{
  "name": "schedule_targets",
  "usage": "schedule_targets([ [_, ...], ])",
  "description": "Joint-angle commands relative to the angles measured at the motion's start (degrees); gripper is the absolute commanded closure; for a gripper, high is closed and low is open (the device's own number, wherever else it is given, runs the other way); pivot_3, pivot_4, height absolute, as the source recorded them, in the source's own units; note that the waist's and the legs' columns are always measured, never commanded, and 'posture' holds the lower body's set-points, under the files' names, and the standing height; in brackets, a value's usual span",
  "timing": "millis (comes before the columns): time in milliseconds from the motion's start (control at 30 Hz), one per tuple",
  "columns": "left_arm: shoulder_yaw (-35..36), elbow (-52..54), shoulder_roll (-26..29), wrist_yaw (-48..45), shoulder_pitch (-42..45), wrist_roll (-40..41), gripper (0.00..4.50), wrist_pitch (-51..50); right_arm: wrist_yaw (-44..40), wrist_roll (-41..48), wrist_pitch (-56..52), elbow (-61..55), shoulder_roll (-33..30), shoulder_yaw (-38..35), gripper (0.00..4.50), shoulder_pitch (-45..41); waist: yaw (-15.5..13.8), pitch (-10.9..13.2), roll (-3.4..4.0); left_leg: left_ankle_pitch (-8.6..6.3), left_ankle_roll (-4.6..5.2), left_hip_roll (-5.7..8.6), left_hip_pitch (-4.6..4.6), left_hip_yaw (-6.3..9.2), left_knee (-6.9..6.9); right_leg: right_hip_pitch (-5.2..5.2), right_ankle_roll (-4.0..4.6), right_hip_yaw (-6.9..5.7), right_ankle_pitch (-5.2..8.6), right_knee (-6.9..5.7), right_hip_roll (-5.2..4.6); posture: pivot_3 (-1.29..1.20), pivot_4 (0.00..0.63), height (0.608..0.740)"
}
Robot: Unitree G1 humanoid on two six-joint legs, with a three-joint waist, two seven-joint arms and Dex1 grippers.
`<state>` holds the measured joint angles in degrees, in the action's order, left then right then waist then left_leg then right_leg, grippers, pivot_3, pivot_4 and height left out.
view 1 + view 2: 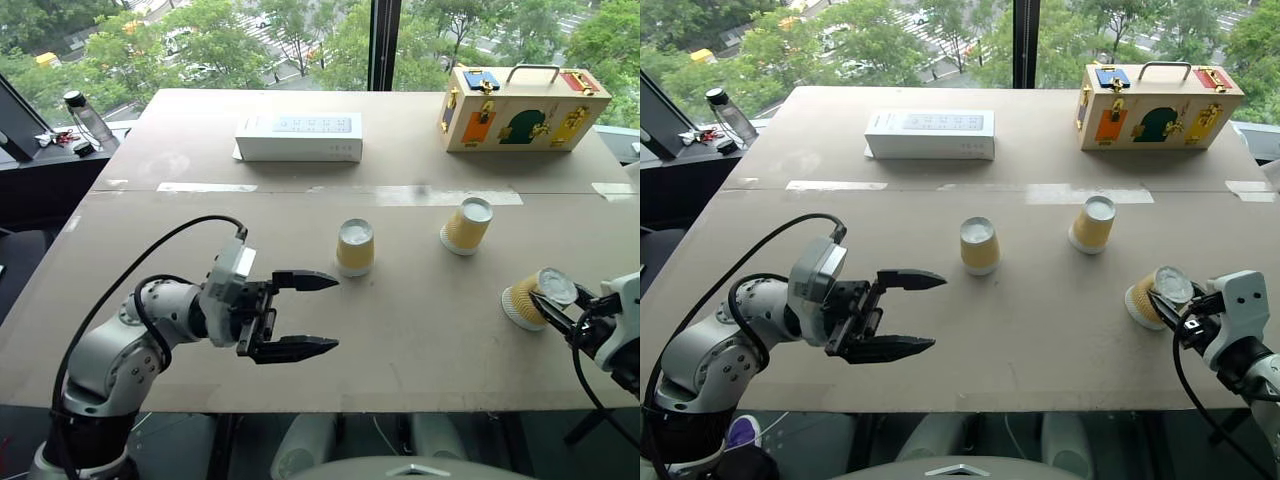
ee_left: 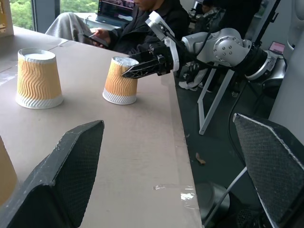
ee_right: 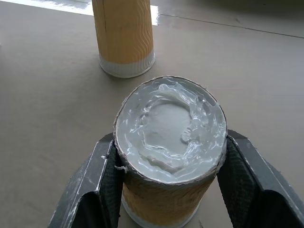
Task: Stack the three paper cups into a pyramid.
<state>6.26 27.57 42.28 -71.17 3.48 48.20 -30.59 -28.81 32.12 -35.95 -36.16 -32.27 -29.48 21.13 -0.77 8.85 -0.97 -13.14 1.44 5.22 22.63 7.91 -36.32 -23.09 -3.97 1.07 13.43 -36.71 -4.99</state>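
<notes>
While one sits gripped, three paper cups (image 1: 355, 247) (image 1: 467, 225) (image 1: 528, 299), unstacked.

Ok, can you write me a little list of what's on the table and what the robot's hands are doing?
cups: three paper cups, all upside down, none stacked
middle cup: standing alone
far cup: standing alone
near cup: by the table's right edge
right tool: closed around the near cup
left tool: open, empty, pointing toward the cups
also on table: white box, wooden latch box
</notes>
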Motion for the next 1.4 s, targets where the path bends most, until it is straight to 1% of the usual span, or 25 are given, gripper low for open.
schedule_targets([
  [33,1.52,-1.21,-2.81,1.81,-2.31,-5.28,0.0,8.07,-3.05,3.92,1.06,-6.09,-1.72,1.9,2.45,-2.53,0.14,0.01,0.06,0.0,0.0,-0.01,0.0,-0.03,0.0,0.0,0.0,0.04,0.0,0.0,-0.02,0.0,0.15,0.74],
  [100,2.11,-2.8,-3.66,2.12,-4.73,-7.42,0.0,10.64,-4.11,5.46,-0.01,-8.89,-2.86,5.83,2.45,-4.86,0.16,0.02,0.06,-0.01,0.01,-0.07,-0.05,-0.11,0.01,-0.01,0.0,0.12,0.0,0.0,-0.04,0.0,0.15,0.74],
  [200,3.34,-3.54,-3.54,2.27,-7.76,-7.73,0.0,11.56,-1.54,4.03,-1.7,-9.38,-2.82,13.76,2.45,-12.35,0.49,0.03,0.03,-0.02,0.0,-0.21,-0.08,-0.2,0.03,-0.02,0.01,0.15,0.0,0.02,-0.01,0.0,0.15,0.74],
  [300,4.51,-2.4,-3.12,3.06,-9.7,-6.29,0.0,10.64,3.38,0.28,-4.33,-5.81,-0.88,21.5,2.45,-21.53,-0.01,0.04,-0.01,-0.02,0.0,-0.21,-0.02,-0.17,0.02,-0.06,0.01,0.08,0.0,0.05,-0.02,0.0,0.15,0.74],
  [367,6.11,-1.68,-3.13,3.76,-11.32,-5.78,0.0,10.76,4.81,-3.15,-4.86,-2.81,-0.13,26.6,2.45,-26.33,0.01,0.05,-0.02,-0.02,0.0,-0.19,-0.01,-0.17,0.02,-0.07,0.01,0.07,-0.01,0.08,-0.01,0.0,0.15,0.74],
  [467,8.98,-1.08,-3.36,4.33,-14.09,-5.52,0.0,11.68,5.33,-6.51,-4.54,0.81,0.67,31.11,2.45,-30.39,-0.14,0.04,-0.03,-0.02,-0.01,-0.17,0.05,-0.13,0.02,-0.15,0.03,0.02,-0.02,0.11,0.0,0.0,0.15,0.74],
  [600,12.92,-1.39,-3.91,4.62,-17.45,-5.39,0.0,13.52,5.1,-8.78,-3.73,3.62,1.42,33.45,2.45,-32.84,-0.01,0.05,-0.01,-0.03,-0.06,-0.17,0.24,-0.17,0.04,-0.36,-0.17,0.09,-0.15,0.1,-0.01,0.0,0.15,0.74],
  [733,15.39,-0.33,-4.87,5.96,-20.54,-5.3,0.0,14.86,4.98,-10.21,-3.88,5.32,3.12,35.76,2.45,-34.39,0.12,0.06,0.0,-0.05,-0.05,-0.18,0.24,-0.18,0.06,-0.36,-0.13,0.11,-0.13,0.1,0.0,0.0,0.15,0.74],
  [800,15.66,0.11,-5.22,6.43,-21.56,-5.62,0.0,15.38,4.96,-10.78,-4.13,5.89,3.93,36.62,2.45,-35.18,0.13,0.05,-0.01,-0.05,-0.04,-0.19,0.21,-0.18,0.06,-0.36,0.02,0.12,-0.05,0.08,0.01,0.0,0.15,0.74],
  [1000,16.95,-1.01,-5.38,5.84,-24.13,-6.55,0.0,17.89,3.88,-11.21,-5.24,7.28,5.71,38.23,2.45,-37.67,0.1,0.05,-0.01,-0.05,-0.04,-0.19,0.19,-0.18,0.05,-0.36,0.05,0.12,-0.06,0.04,0.04,0.0,0.15,0.74],
  [1400,17.37,0.05,-5.56,6.72,-26.0,-6.08,0.0,18.95,0.43,-13.09,-5.56,11.1,5.94,41.45,2.45,-39.4,0.2,0.04,-0.02,-0.05,-0.05,-0.19,0.17,-0.18,0.06,-0.36,0.05,0.11,-0.06,0.04,0.07,0.0,0.15,0.74],
])
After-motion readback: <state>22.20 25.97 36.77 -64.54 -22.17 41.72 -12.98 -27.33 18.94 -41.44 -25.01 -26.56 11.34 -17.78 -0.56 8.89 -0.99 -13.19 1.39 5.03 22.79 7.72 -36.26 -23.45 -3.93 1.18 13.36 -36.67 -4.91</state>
